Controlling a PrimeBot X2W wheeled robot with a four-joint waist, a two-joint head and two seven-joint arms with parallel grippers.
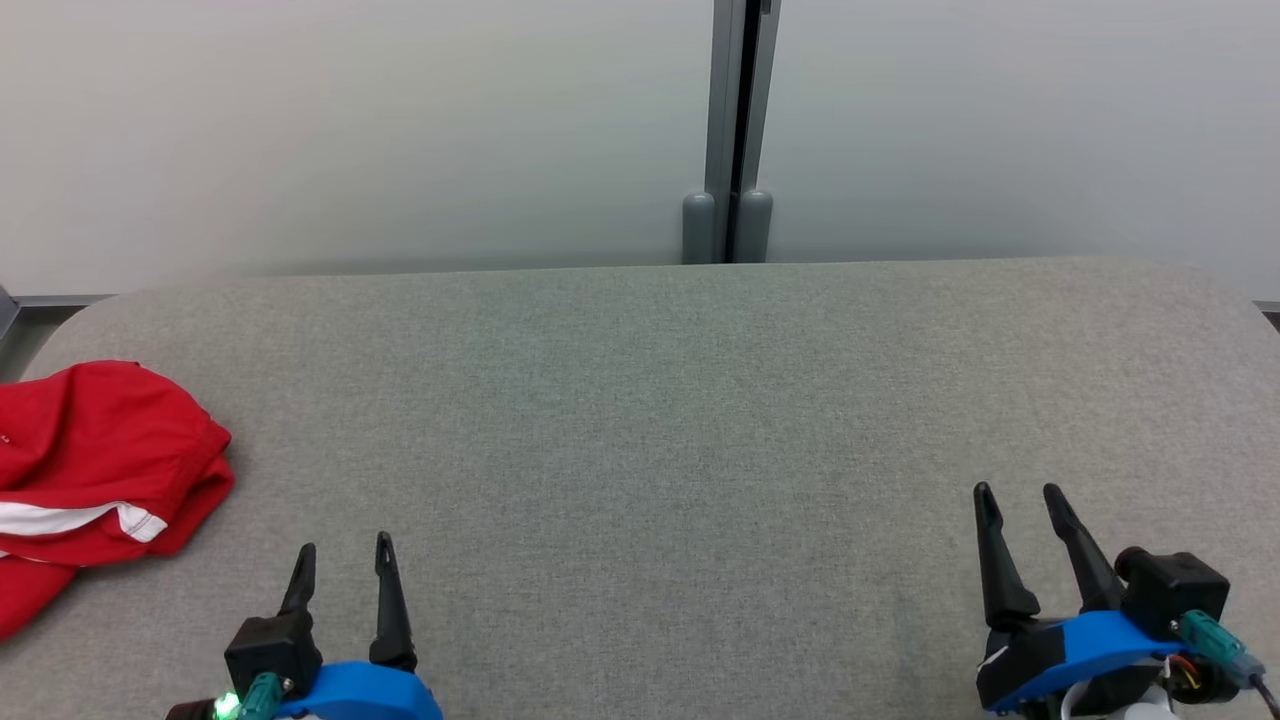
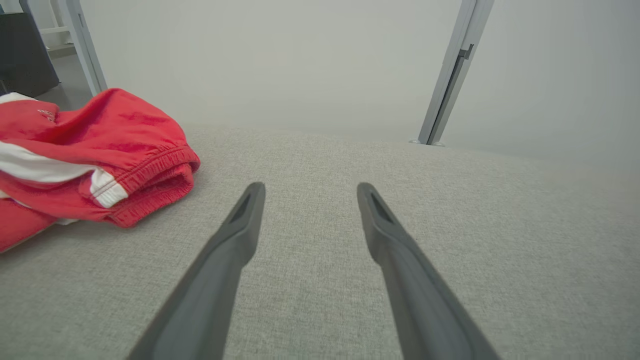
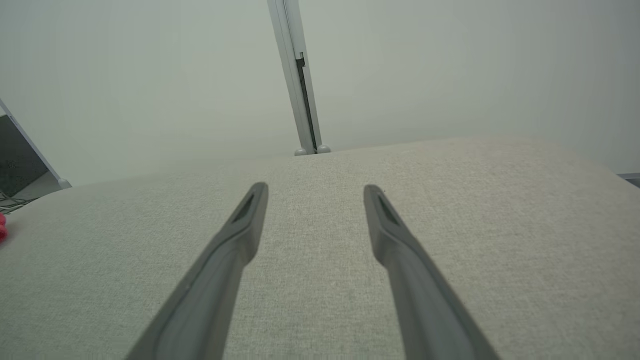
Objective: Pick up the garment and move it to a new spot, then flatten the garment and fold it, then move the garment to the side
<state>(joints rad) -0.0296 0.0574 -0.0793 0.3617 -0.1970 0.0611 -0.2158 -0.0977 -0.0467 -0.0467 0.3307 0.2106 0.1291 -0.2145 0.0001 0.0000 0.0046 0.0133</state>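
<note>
A red garment (image 1: 95,470) with a white stripe lies bunched at the left edge of the grey fabric table (image 1: 660,420); part of it runs out of the head view. From the left wrist it shows at the upper left as the garment (image 2: 90,155), its elastic hem facing the fingers. My left gripper (image 1: 345,560) stands open near the front edge, just right of the garment and apart from it, nothing between its fingers (image 2: 235,235). At the front right my right gripper (image 1: 1020,500) is open and empty too, far from the cloth; a sliver of the garment (image 3: 2,231) shows at that view's left edge.
A pale wall with a grey vertical post (image 1: 738,130) stands right behind the table's far edge. The table's far corners are rounded. A dark cabinet (image 2: 25,55) stands on the floor beyond the table's left end.
</note>
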